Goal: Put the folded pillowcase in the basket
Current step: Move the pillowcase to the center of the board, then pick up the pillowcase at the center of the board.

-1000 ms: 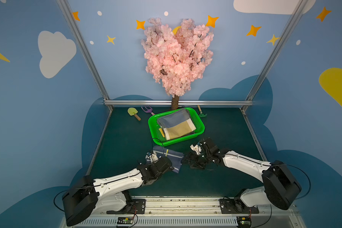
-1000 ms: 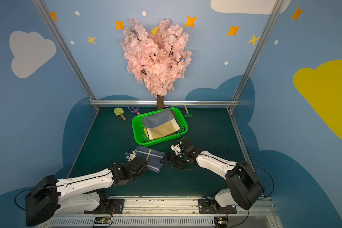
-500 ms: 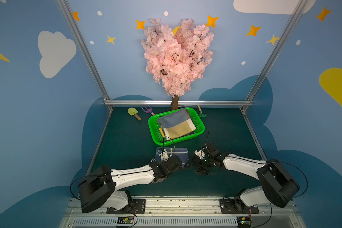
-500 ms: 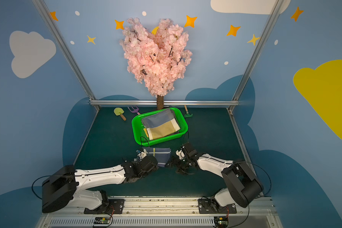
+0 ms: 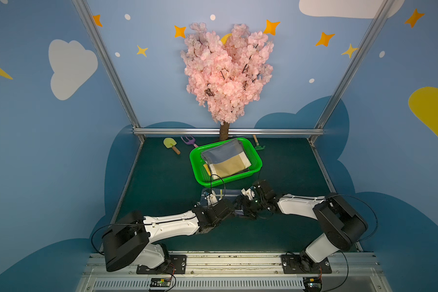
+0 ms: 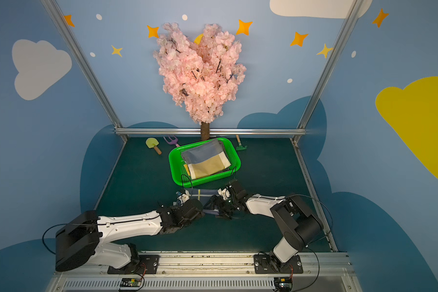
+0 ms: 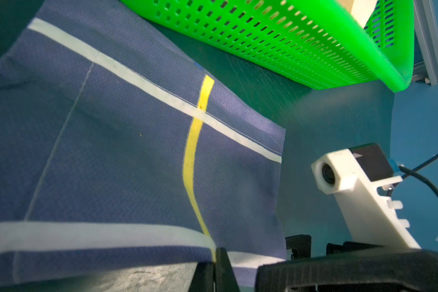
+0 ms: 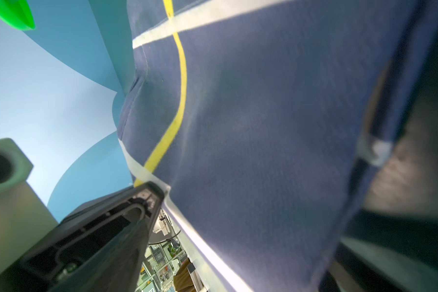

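— What sits on the desk (image 5: 162,182)?
— It's dark green. The basket (image 5: 192,165) stands at the back, about midway across. Beyond its far left corner lie a yellow toy shovel (image 5: 169,144) and a purple toy fork (image 5: 189,139), near each other. A green toy rake (image 5: 259,146) lies just beside its far right corner.
— Anything behind it?
— A tree trunk (image 5: 223,130), just past the far rim.
— And the near side?
— The folded pillowcase (image 7: 137,151), navy with white and yellow stripes, near the basket's near wall but apart from it. How much of it rests flat I can't tell.
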Tool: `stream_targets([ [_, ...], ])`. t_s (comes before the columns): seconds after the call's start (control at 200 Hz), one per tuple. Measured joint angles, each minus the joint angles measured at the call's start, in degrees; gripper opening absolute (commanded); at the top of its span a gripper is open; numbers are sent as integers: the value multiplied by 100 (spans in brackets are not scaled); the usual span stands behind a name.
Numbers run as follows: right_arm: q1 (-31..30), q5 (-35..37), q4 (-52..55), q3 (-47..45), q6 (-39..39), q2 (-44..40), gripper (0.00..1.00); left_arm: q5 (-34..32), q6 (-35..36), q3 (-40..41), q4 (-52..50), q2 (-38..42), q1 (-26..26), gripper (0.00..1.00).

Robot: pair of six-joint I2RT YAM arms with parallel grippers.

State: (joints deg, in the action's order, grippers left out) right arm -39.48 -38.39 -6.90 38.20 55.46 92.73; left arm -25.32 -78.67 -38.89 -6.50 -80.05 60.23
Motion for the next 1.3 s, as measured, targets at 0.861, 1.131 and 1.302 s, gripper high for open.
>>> stream_targets([
  [0.861,13,640,828,203,-573,-4,0,-173,-160,57,-463,205,26,97],
  [1.131,306,621,1300,229,-798,-286,0,-125,-317,1139,-769,1270,-498,100],
  [1.302,376,601,1482,286,-885,-289,0,66,-275,1742,-769,1958,-946,100],
])
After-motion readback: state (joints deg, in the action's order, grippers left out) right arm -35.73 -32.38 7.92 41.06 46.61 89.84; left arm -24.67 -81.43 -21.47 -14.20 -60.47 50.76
